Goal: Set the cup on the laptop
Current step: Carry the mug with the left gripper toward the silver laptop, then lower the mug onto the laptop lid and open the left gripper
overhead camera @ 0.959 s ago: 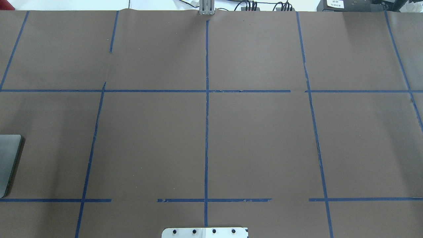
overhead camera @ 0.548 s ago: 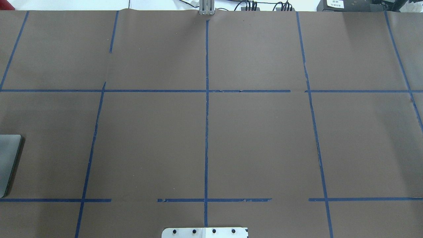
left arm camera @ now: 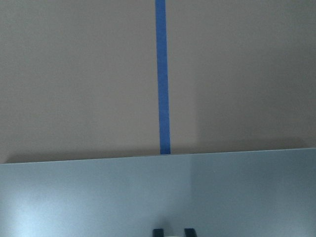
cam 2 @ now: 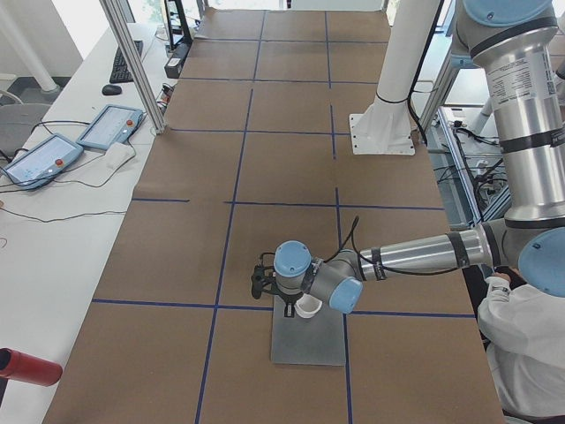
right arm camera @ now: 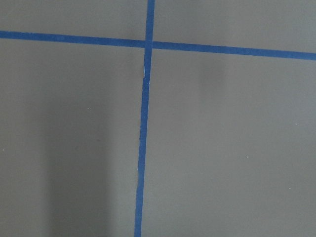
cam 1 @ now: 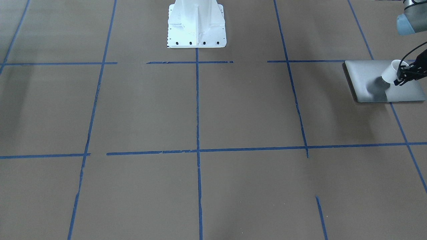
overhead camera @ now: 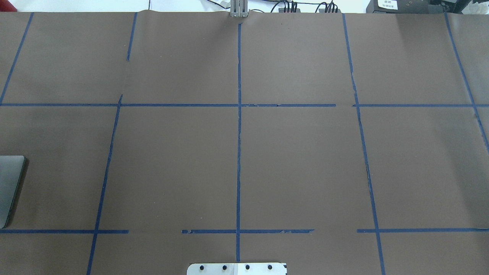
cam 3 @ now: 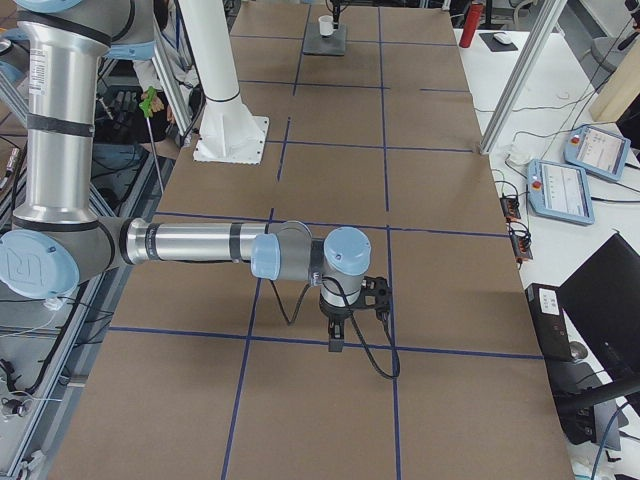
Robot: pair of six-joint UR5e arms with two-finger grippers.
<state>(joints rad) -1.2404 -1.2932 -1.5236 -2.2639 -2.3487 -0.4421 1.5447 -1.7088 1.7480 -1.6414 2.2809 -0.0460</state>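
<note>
The silver-grey laptop (cam 1: pixel 370 80) lies closed at the table's left end; only its corner shows in the overhead view (overhead camera: pixel 9 187). My left gripper (cam 1: pixel 399 75) is shut on the rim of the small white cup (cam 1: pixel 389 72), which hangs tilted low over the lid; I cannot tell whether it touches. In the exterior left view the cup (cam 2: pixel 308 306) is over the laptop (cam 2: pixel 309 344). The left wrist view shows the lid (left arm camera: pixel 98 197) and two fingertips (left arm camera: pixel 158 232). My right gripper (cam 3: pixel 335 338) points down over bare table; I cannot tell whether it is open.
The white robot pedestal (cam 1: pixel 196 23) stands at the table's near-robot edge. Blue tape lines (overhead camera: pixel 238 152) grid the brown table cover. Teach pendants (cam 3: pixel 565 185) lie beside the far edge. A crumpled white (cam 2: pixel 525 353) plastic bag lies near the left arm.
</note>
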